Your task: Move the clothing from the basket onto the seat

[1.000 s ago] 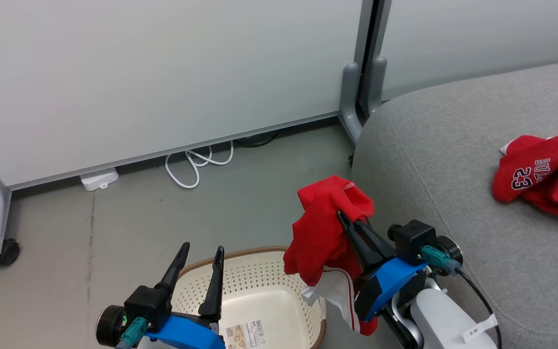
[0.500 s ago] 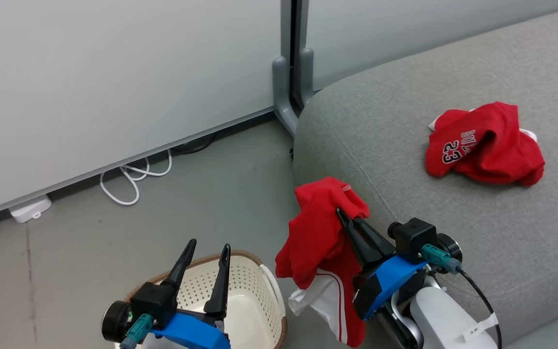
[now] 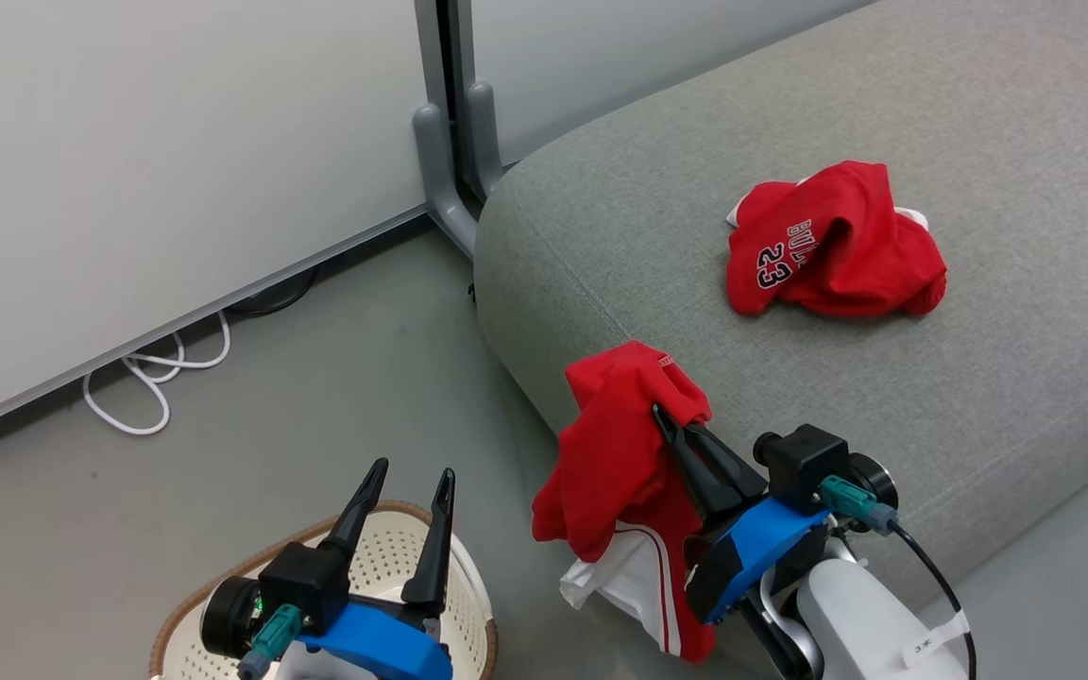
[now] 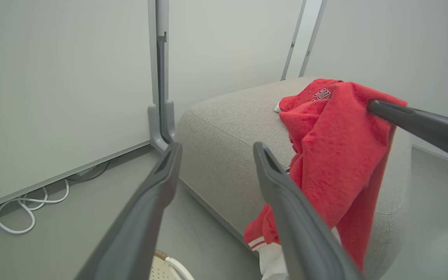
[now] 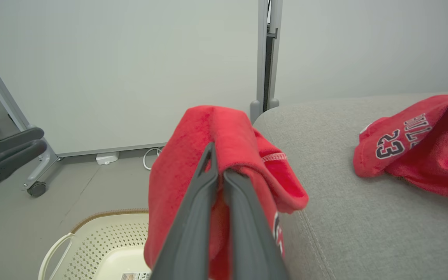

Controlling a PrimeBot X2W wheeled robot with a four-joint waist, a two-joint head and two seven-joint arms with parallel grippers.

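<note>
My right gripper [image 3: 665, 416] is shut on a red jersey [image 3: 615, 444] with white trim, which hangs from the fingertips beside the front corner of the grey seat [image 3: 978, 378]. The same jersey [image 5: 193, 163] drapes over the closed fingers in the right wrist view. A second red jersey [image 3: 827, 241] with the number 23 lies crumpled on the seat. Low at the left, the cream basket [image 3: 383, 567] sits on the floor under my open left gripper [image 3: 412, 472], which holds nothing.
A grey partition post [image 3: 445, 123] stands at the seat's back corner, with white panels behind. A white cable [image 3: 143, 378] loops on the floor by the wall. A castor foot [image 5: 37, 188] of another partition stands further left.
The head camera has swung right, so the seat and the 23 jersey slid left in view and the basket dropped to the lower left. The right gripper keeps its hold on the jersey.
</note>
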